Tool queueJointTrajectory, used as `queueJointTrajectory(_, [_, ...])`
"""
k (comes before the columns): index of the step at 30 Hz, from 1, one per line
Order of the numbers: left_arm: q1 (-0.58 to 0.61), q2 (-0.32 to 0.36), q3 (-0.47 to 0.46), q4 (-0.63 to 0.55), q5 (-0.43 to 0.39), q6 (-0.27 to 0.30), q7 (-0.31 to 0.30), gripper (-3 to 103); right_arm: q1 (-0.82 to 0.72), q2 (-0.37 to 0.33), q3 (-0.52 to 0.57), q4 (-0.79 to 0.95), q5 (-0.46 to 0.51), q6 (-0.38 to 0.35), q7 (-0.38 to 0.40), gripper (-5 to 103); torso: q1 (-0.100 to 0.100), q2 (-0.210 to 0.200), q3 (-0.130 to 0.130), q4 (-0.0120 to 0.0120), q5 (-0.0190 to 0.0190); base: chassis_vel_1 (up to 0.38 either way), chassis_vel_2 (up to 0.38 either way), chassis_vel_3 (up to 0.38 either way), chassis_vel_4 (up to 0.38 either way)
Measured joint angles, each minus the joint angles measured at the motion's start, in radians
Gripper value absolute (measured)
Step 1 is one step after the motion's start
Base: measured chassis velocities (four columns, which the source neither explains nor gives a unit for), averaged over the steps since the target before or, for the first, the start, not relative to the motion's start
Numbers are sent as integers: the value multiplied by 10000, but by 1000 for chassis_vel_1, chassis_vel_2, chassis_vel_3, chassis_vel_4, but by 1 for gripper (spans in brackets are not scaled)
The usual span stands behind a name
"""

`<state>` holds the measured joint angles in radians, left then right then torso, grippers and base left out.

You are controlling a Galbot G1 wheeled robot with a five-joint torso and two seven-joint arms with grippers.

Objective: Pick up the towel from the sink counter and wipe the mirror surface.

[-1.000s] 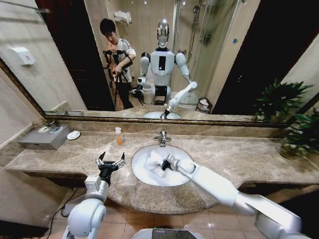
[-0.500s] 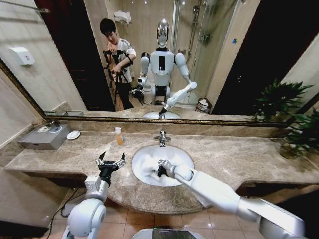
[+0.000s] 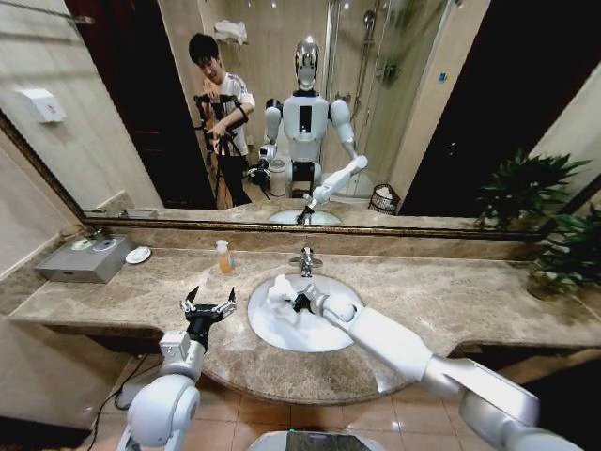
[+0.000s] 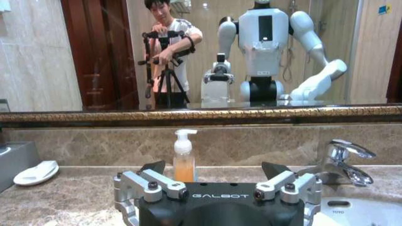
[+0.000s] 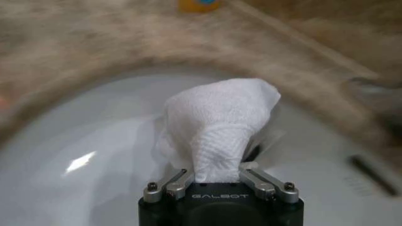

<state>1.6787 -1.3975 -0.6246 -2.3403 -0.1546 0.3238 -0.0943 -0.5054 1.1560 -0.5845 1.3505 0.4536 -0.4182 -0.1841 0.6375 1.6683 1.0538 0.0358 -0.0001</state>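
One towel hangs pinched in the right tool, over the basin; the pickup looks done. Left tool, fingers wide, idles above the worktop. Right wrist: towel bunched ahead of the tool; next, reach to the mirror.

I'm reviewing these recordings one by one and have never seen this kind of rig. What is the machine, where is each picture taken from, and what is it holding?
This is a white two-armed wheeled robot facing a bathroom mirror with a thin bronze-gold frame, so you see its reflection. The head view looks down on the beige mottled marble sink counter with its white oval basin. The other two pictures come from cameras on each wrist. The right gripper, over the basin, is shut on the small rumpled white towel. The left gripper waits open at the counter's front edge. On the counter stand an orange soap pump bottle, a small round white dish and a chrome tap.
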Motion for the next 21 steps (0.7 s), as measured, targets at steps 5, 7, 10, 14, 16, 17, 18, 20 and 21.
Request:
queueJointTrajectory(5, [0,0,0,0,0,0,0,100,-354,-489,-522,1153,173,-309,64,10,-2,1,-1,0,-1,0,0,0,0])
queueJointTrajectory(7, [0,0,0,0,0,0,0,100,-388,-608,-647,1396,247,-391,78,10,-3,1,-1,-1,-1,0,0,0,0])
queueJointTrajectory(10, [0,0,0,0,0,0,0,100,-315,-529,-572,1147,245,-303,176,10,-3,1,-1,1,0,0,0,0,0])
queueJointTrajectory(14, [0,0,0,0,0,0,-1,100,-108,-242,-139,346,-12,-56,207,10,-2,0,-1,3,0,0,0,0,0])
queueJointTrajectory(16, [0,0,0,0,0,0,0,100,-36,-111,89,-4,-164,47,196,10,-1,0,-1,2,-1,0,0,0,0])
queueJointTrajectory(17, [0,0,0,0,0,0,0,100,4,-31,216,-204,-229,108,195,10,-1,0,-1,2,-1,0,0,0,0])
queueJointTrajectory(18, [0,0,0,0,0,0,0,100,51,65,398,-465,-311,149,187,10,0,0,0,3,0,0,0,0,0])
queueJointTrajectory(20, [1,0,0,0,0,0,0,100,56,59,440,-510,-333,147,167,10,0,0,0,2,-1,0,0,0,0])
queueJointTrajectory(21, [0,0,0,0,0,0,0,100,36,-41,395,-424,-333,93,99,10,0,0,-1,3,1,0,0,0,0])
